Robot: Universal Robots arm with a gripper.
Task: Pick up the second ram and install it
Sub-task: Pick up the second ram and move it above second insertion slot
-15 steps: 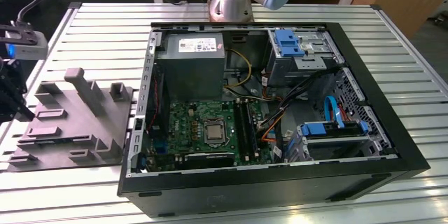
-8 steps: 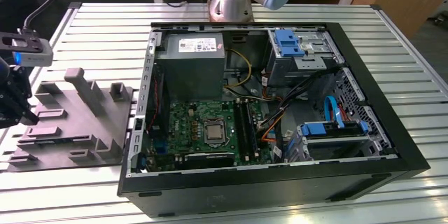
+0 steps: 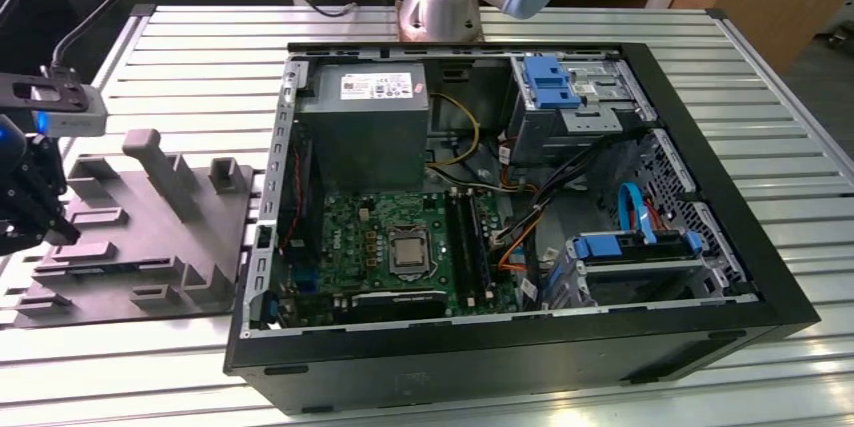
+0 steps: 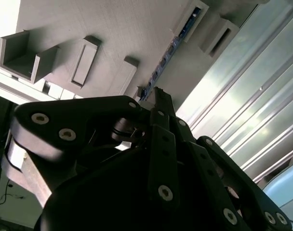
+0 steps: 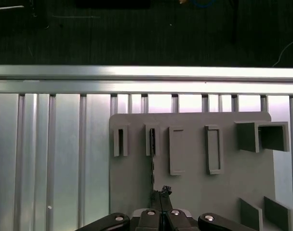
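Fingers of the gripper (image 5: 162, 192) drawn together with no visible gap, tips at the near end of the second ram (image 5: 152, 139), ram lying edge-up in a slot of the grey tray (image 5: 194, 192), contact unclear, tray beside the open computer case (image 3: 694, 147) on its exterior-view left.

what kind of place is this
Likely a robotics lab bench for PC assembly: an open desktop computer case lies on a slatted aluminium table, a grey moulded parts tray sits beside it, and a robot arm's base stands behind.
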